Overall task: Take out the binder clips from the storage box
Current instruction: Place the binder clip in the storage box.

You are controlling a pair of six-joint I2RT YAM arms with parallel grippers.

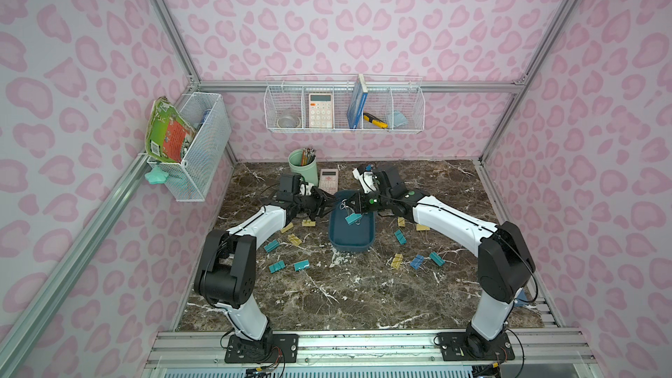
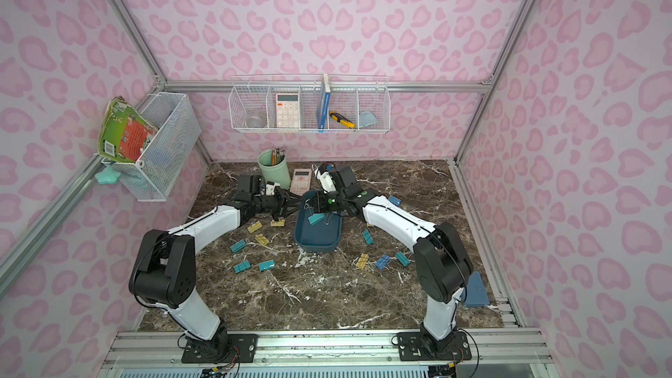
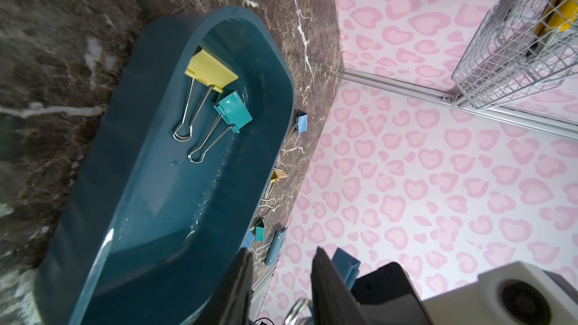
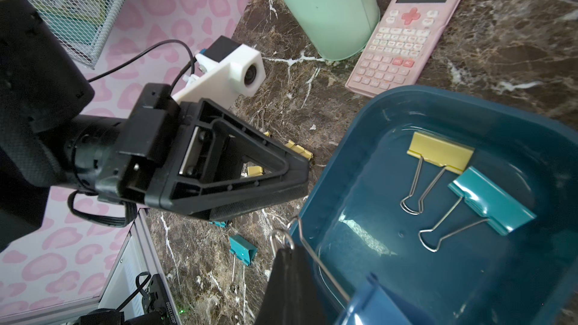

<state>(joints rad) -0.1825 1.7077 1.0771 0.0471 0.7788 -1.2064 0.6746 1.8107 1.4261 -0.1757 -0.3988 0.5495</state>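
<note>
The dark teal storage box (image 1: pixel 352 239) stands mid-table, and a yellow binder clip (image 4: pixel 441 151) and a teal one (image 4: pixel 491 200) lie inside it. My right gripper (image 4: pixel 283 250) hovers over the box's edge, shut on the wire handle of a blue clip (image 4: pixel 372 304) that hangs beside it. My left gripper (image 3: pixel 283 250) is just left of the box with its jaws apart. A wire loop shows low between its fingers, and I cannot tell if it touches them. Several more clips (image 1: pixel 276 267) lie scattered on the marble on both sides of the box.
A mint-green pencil cup (image 1: pixel 303 169) and a pink calculator (image 1: pixel 329 180) stand behind the box. White wire baskets (image 1: pixel 343 107) hang on the back and left walls. A blue plastic piece (image 2: pixel 476 290) lies at the table's right front edge.
</note>
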